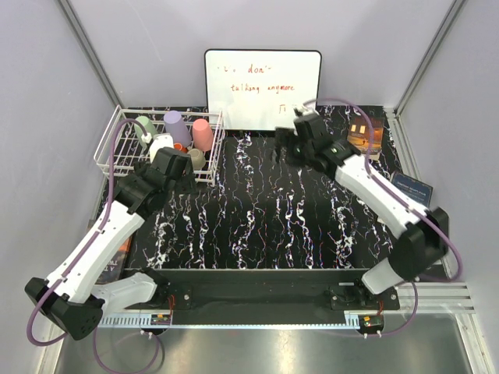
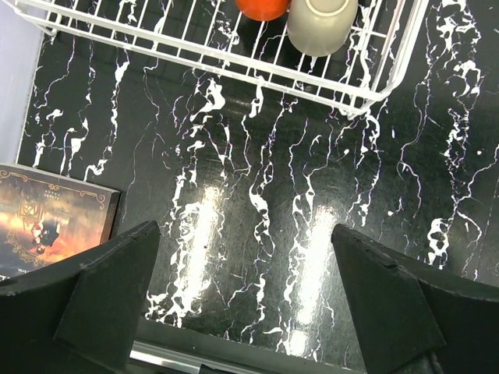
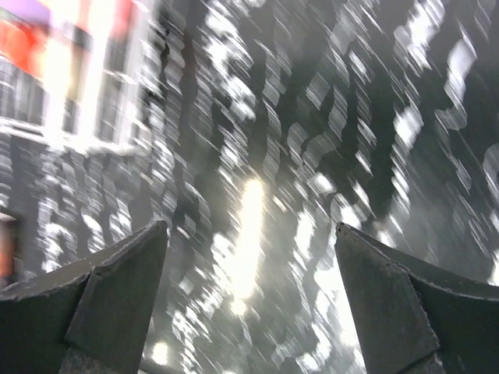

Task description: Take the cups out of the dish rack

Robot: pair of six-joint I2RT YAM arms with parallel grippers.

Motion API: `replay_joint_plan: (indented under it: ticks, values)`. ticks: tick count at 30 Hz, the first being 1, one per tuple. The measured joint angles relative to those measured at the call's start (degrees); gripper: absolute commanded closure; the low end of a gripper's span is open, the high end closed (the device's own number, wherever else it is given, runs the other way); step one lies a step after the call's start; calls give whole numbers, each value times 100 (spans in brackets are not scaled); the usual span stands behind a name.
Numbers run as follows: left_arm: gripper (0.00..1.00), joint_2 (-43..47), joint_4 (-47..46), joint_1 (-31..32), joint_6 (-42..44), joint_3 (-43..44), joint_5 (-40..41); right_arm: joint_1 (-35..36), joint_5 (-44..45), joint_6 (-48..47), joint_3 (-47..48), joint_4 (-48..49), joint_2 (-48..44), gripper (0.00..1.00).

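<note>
Cups in the dish rack are looking light, stiff, slick; your left gripper and right gripper are hanging spread, so pinch one across its sides.

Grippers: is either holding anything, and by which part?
Nothing is held. The left gripper stands open over the table beside the dish rack; the right gripper is open and empty too.

Black white-veined tabletop with white wire dish rack far left, whiteboard behind, printed box far right.
</note>
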State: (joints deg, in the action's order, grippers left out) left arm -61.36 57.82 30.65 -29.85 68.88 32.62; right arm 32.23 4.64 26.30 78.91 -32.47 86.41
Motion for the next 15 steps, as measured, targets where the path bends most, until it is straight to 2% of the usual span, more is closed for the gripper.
replay_joint_plan:
  ticks: [5,9,15]
  values:
    - [1,0,0,4,-2,-9,-7,326,-116,-83,1834,48,1366,8]
    - [1,9,-2,4,-20,-13,0,575,-264,-90,2839,-44,2203,14]
    - [1,74,-2,4,-103,-15,22,835,-396,-76,4039,-221,3381,16]
